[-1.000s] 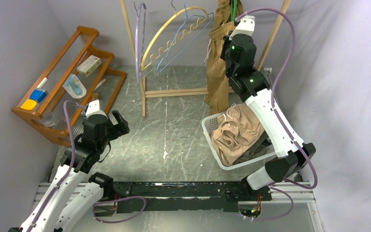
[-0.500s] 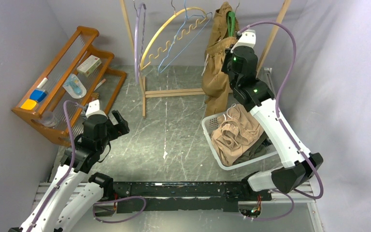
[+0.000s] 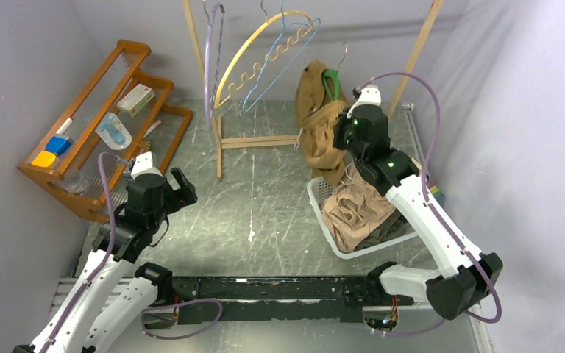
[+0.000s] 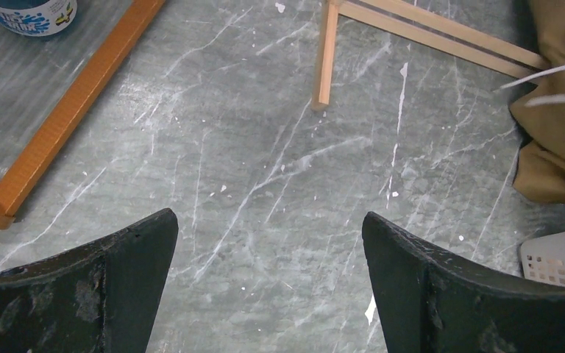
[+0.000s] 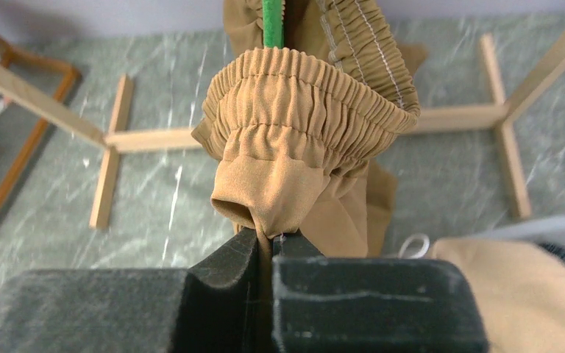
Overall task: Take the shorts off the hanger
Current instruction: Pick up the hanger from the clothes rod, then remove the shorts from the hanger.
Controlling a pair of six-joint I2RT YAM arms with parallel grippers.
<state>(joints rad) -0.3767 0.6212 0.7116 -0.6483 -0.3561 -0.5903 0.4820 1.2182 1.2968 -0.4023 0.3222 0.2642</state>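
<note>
— Now, overhead: what's changed?
— Right tool [image 3: 337,129], clenched on the tan-brown shorts [image 3: 313,110], has hauled them and their green hanger [image 3: 331,79] off the rack [image 3: 218,151], nearer the basket [image 3: 316,193]. Shorts likely still hung; job unfinished.
— Left wrist?
— Left tool [image 4: 268,220] gapes, released, above the marbled table [image 4: 265,147].
— Right wrist?
— Waistband pinched between the pads [image 5: 224,257]; hanger's hook cut off at the frame's top, rail unseen.

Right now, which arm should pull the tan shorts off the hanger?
Right. The right gripper is shut on the tan shorts, near the green hanger; the left gripper hangs open across the table, holding nothing.
</note>
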